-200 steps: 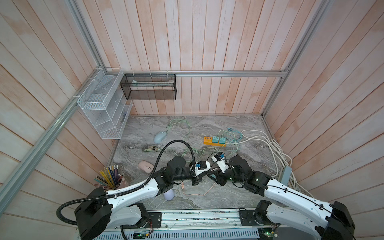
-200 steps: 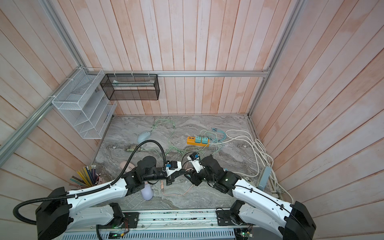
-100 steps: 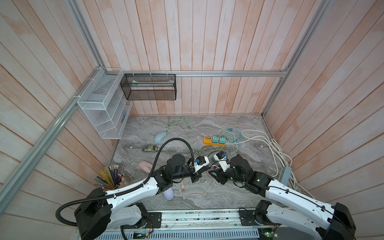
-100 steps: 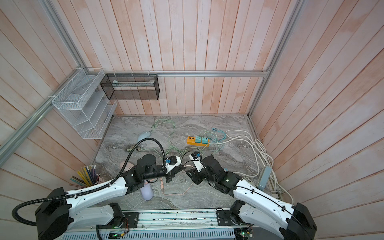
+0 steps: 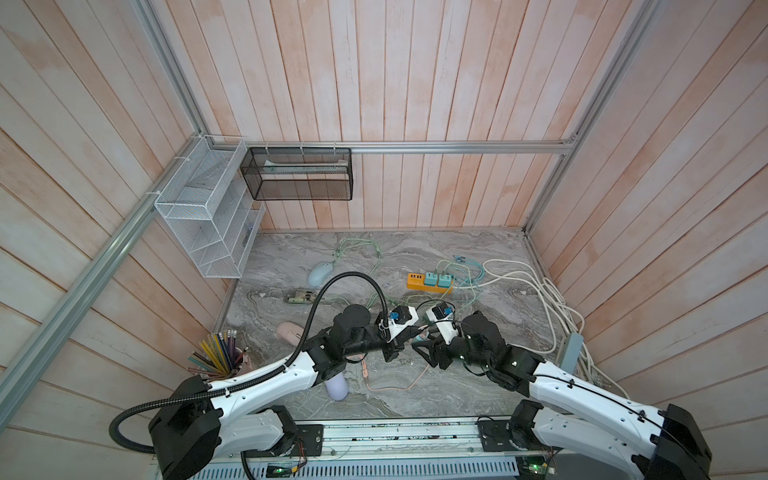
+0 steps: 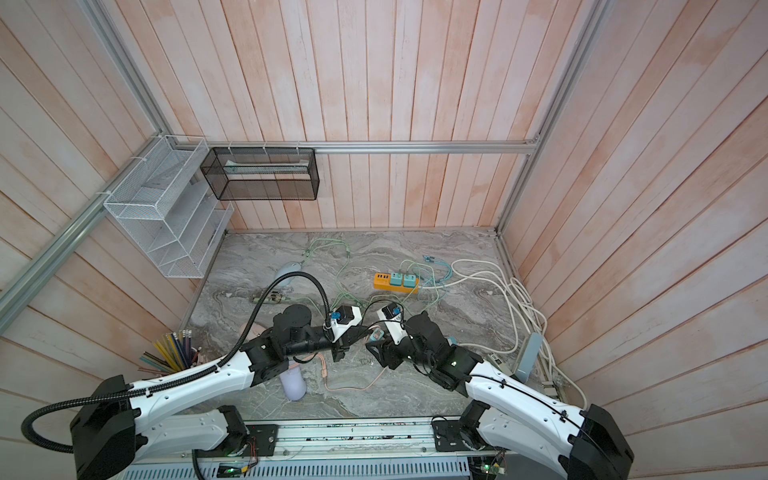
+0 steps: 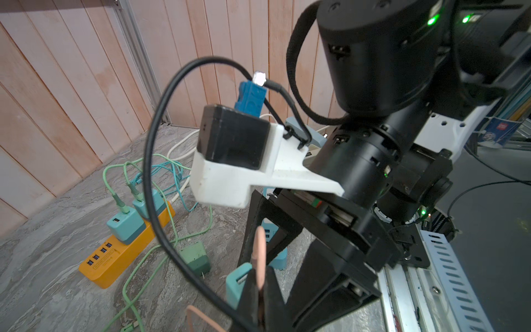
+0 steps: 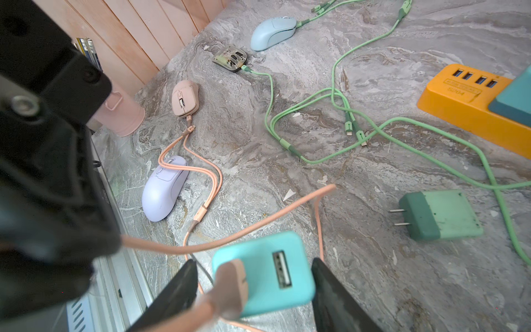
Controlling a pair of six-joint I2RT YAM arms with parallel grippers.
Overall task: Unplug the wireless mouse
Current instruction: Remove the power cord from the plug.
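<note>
Left gripper [image 7: 261, 273] pinches the peach braided cable [image 7: 260, 247]; right gripper [image 8: 254, 261] gapes around the teal plastic charger cube [image 8: 298, 276]. 1 tug could drag the pink wireless mouse [image 8: 185, 99] lying by the wall [image 8: 129, 43].

Lilac oval plastic mouse [image 5: 338, 390]: upper half is hidden under the left arm [image 5: 266, 380] in both top views. Pale pink plastic mouse [image 6: 253, 330]: mostly covered by that arm in a top view.

Turquoise square wall charger [image 5: 419, 339]: too small in both top views to tell plug in or out. In the left wrist view it is half hidden behind the left gripper [image 7: 260, 276], whose fingers are cut by the frame edge.

Right wrist view:
- Left gripper is a blurred black mass.
- Salmon-pink cable plug [image 8: 230, 283] is blurred.
- Orange plastic power strip [image 8: 459, 100] is cut by the edge.
- Pink cylindrical pencil cup [image 8: 122, 115] is partly hidden.
- Contact between right gripper [image 8: 254, 261] and charger: cannot tell.
</note>
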